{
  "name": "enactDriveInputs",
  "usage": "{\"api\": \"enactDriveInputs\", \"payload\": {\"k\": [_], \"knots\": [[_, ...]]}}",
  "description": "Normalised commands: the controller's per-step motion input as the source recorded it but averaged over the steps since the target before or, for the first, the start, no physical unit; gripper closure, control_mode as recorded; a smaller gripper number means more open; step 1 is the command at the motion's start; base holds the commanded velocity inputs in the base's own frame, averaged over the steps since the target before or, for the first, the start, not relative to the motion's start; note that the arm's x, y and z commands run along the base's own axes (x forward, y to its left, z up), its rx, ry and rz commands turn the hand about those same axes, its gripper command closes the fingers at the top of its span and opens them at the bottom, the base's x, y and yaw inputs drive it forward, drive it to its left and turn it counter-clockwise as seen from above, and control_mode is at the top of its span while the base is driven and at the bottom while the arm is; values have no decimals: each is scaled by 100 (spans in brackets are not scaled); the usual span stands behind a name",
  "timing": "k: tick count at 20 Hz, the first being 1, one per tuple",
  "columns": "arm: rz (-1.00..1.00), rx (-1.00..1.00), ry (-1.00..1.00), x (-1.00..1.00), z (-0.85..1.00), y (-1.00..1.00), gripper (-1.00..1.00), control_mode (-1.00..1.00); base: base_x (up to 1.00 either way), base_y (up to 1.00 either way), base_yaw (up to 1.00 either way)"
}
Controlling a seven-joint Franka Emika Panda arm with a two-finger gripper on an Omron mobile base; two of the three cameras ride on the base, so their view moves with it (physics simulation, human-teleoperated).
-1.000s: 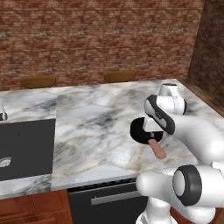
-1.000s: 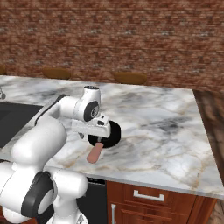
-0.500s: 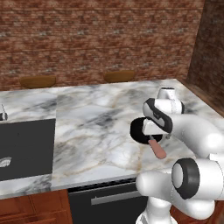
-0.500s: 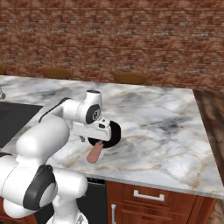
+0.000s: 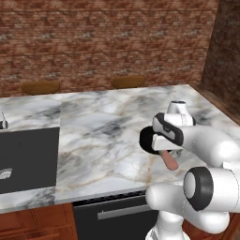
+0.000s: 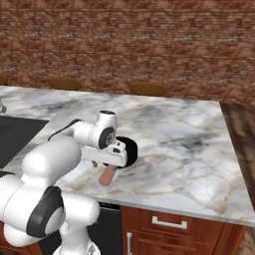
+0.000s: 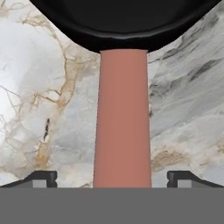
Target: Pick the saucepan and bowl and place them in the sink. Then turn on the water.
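The saucepan (image 5: pixel 149 140), a small black pan with a salmon-pink handle (image 5: pixel 169 161), rests on the marble counter (image 5: pixel 103 131). It also shows in the right base view (image 6: pixel 128 151). My gripper (image 7: pixel 113 178) hangs open just over the handle (image 7: pixel 122 122), one fingertip (image 7: pixel 41 177) on each side, neither touching it. The hand (image 5: pixel 166 136) covers part of the pan from both base cameras. The black sink (image 5: pixel 28 157) lies far to the left, with dry basins. The bowl is out of view.
A pale round shape (image 5: pixel 3 173) lies in the sink at the picture's edge; what it is I cannot tell. A small grey fitting (image 5: pixel 3 123) stands at the sink's back. Two brown stool tops (image 5: pixel 127 80) sit behind the counter by the brick wall. Drawers run below the front edge (image 6: pixel 169 224).
The hand has sunk a little toward the pan's handle and the arm has shifted with it. The jaws stayed open. The saucepan has not moved.
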Motion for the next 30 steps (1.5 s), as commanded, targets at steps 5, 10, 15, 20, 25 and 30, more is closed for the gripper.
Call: {"api": "enactDriveInputs", "payload": {"k": [5, 10, 15, 20, 25, 30], "knots": [[0, 0, 0, 0, -11, -8, -100, -100, 0, 0, 0], [0, 0, 0, 0, -35, -14, -100, -100, 0, 0, 0], [0, 0, 0, 0, -29, -1, -100, -100, 0, 0, 0], [0, 0, 0, 0, -19, 0, -100, -100, 0, 0, 0], [0, 0, 0, 0, -14, 0, -100, -100, 0, 0, 0], [0, 0, 0, 0, -2, 0, 100, -100, 0, 0, 0]]}}
